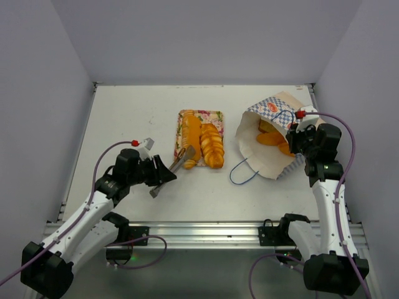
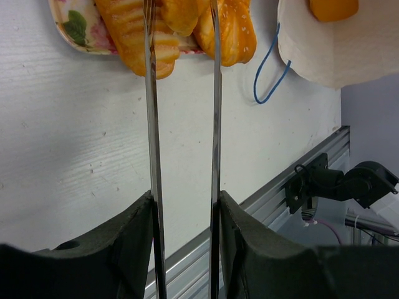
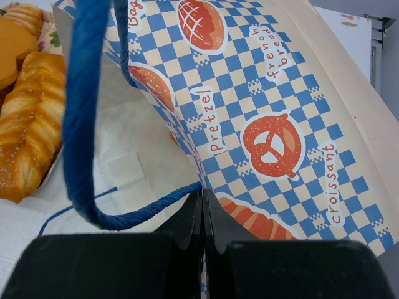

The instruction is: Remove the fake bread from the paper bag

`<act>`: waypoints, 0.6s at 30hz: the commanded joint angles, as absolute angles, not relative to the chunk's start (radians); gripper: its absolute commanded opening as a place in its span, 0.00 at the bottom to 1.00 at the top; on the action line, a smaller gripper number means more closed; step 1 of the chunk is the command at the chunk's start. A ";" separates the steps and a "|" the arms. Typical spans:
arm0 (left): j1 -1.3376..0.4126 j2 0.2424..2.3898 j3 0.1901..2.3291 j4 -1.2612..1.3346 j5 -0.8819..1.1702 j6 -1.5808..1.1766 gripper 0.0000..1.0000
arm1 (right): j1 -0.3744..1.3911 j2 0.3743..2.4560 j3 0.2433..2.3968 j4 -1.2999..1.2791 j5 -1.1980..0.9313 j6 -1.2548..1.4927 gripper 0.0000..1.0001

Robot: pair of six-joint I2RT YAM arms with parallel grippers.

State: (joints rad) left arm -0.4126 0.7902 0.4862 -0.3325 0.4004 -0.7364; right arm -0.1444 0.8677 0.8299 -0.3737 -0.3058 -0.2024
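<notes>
The paper bag lies on its side at the right, its mouth towards the tray. My right gripper is shut on the bag's checkered rim, beside a blue cord handle. Orange fake bread shows inside the bag. On the flowered tray lie a long loaf and a ridged pastry. My left gripper grips metal tongs. The tongs' arms stand apart, with a piece of bread between them over the tray. Their tips are out of the left wrist view.
A loose blue cord handle lies on the table in front of the bag. The aluminium rail runs along the near edge. Grey walls close in the back and both sides.
</notes>
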 commanded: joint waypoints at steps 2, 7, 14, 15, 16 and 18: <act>-0.405 0.769 0.546 -0.359 0.430 -0.698 0.46 | -0.152 0.850 0.836 -0.328 -0.313 -0.199 0.00; -0.405 0.753 0.583 -0.402 0.391 -0.677 0.46 | -0.150 0.850 0.836 -0.328 -0.313 -0.199 0.00; -0.405 0.749 0.641 -0.466 0.351 -0.644 0.46 | -0.152 0.850 0.836 -0.328 -0.319 -0.199 0.00; -0.405 0.747 0.646 -0.472 0.342 -0.637 0.46 | -0.152 0.848 0.835 -0.328 -0.321 -0.199 0.00; -0.405 0.744 0.658 -0.479 0.338 -0.632 0.46 | -0.152 0.848 0.834 -0.328 -0.321 -0.199 0.00; -0.405 0.741 0.670 -0.495 0.325 -0.621 0.46 | -0.153 0.848 0.834 -0.330 -0.322 -0.199 0.00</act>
